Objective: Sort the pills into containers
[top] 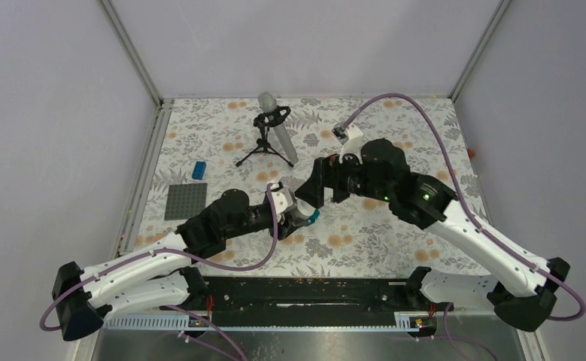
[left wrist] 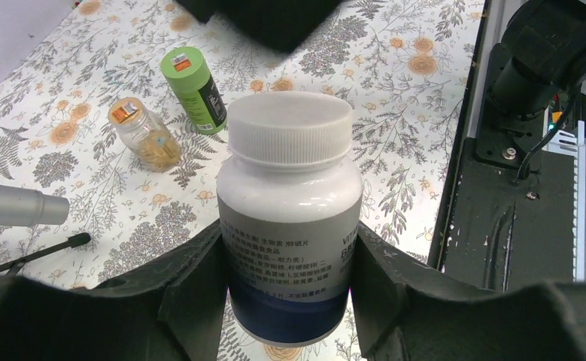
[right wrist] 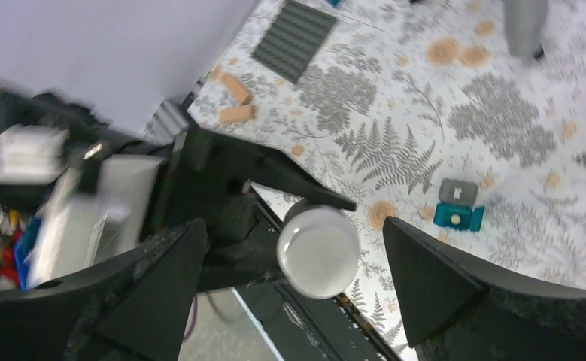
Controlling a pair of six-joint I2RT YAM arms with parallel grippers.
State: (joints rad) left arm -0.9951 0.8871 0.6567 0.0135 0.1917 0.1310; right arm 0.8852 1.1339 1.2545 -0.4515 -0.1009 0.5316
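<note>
the white bottle carried rows of small chinese print, too fine to read; at the label's right edge stood the cut-off letters "vit".

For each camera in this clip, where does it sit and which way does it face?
Top external: above and behind the bases, looking down on the floral table; both arms show.
Left wrist: looks along the left gripper, shut on the white bottle.
Right wrist: looks down past the open right gripper onto that bottle's cap.
Shared: both wrist views show the white bottle; top and right wrist show the gray baseplate.
</note>
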